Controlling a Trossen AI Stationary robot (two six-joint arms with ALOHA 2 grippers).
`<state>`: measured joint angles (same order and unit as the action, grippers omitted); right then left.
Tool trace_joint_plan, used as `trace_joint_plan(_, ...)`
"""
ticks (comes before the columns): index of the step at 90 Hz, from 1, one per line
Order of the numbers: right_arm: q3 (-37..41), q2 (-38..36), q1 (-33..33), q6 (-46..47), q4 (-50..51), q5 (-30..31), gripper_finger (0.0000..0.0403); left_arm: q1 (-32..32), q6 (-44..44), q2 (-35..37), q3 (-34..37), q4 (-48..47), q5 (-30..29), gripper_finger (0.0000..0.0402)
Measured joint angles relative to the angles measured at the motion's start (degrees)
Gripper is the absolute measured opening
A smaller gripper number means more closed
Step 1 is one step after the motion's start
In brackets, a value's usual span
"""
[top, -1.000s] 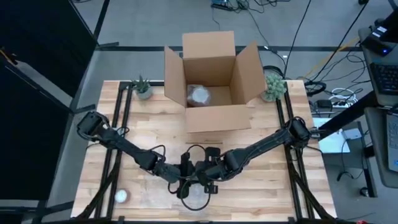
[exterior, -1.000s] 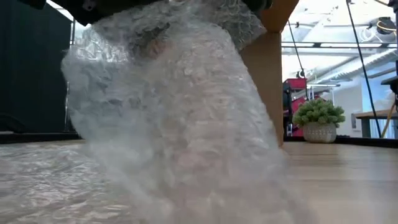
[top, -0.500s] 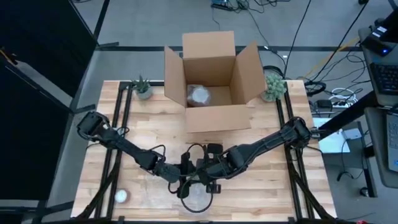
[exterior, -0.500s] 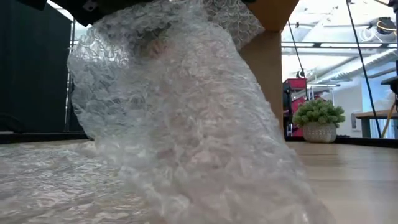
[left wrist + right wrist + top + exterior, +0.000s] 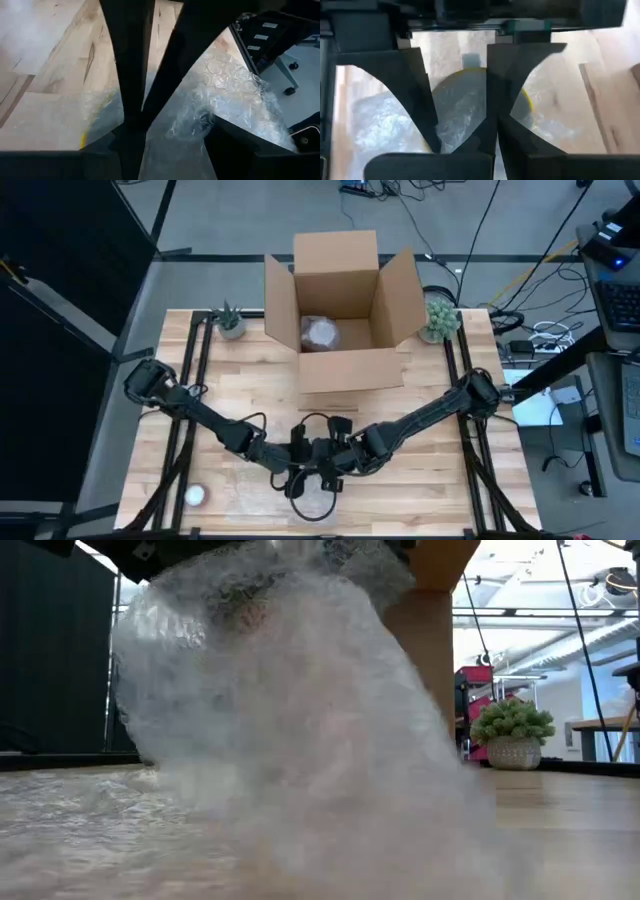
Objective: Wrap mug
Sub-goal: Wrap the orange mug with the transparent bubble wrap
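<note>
So, left to right:
left gripper [image 5: 296,463]: near front table edge, fingers pinched on the clear bubble-wrap sheet [image 5: 225,95].
yellow mug [image 5: 465,95]: under the film between both grippers, front centre of the wooden table [image 5: 250,395].
right gripper [image 5: 335,467]: just beside the left one, fingers clamped on the wrap over the mug.
step, my read: folding wrap over.
how: keep film taut, move both in sync, don't tip the mug.
open cardboard box [image 5: 338,305]: well behind, holds a wrapped bundle.

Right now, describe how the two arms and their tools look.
Both arms are dark, slender and jointed, with black cables looping near the wrists. The left tool and the right tool each carry two flat, dark, tapering fingers.
</note>
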<state>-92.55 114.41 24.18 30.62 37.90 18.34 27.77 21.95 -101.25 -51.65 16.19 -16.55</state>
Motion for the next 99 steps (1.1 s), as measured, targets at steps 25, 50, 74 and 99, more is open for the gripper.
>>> trace_joint_plan(25, 3.9, 0.1, -0.2, 0.2, -5.3, 0.2, 0.0000, 0.0, 0.0, 0.0, 0.1, -0.4, 0.0, 0.0179)
trace_joint_plan(50, 4.0, 0.4, -0.2, 0.2, -7.4, 0.3, 0.0000, 0.3, 0.7, 6.1, 0.5, -6.0, 1.5, 0.0180)
trace_joint_plan(74, 4.6, 1.1, -0.2, -0.3, -5.5, 0.5, 0.0000, 2.9, 3.1, 12.4, 0.0, -11.0, 0.5, 0.0180)
trace_joint_plan(99, 4.4, 0.9, -0.1, -0.3, -6.1, 0.9, 0.0000, 4.7, 3.2, 12.1, 0.1, -10.9, 0.6, 0.0180)
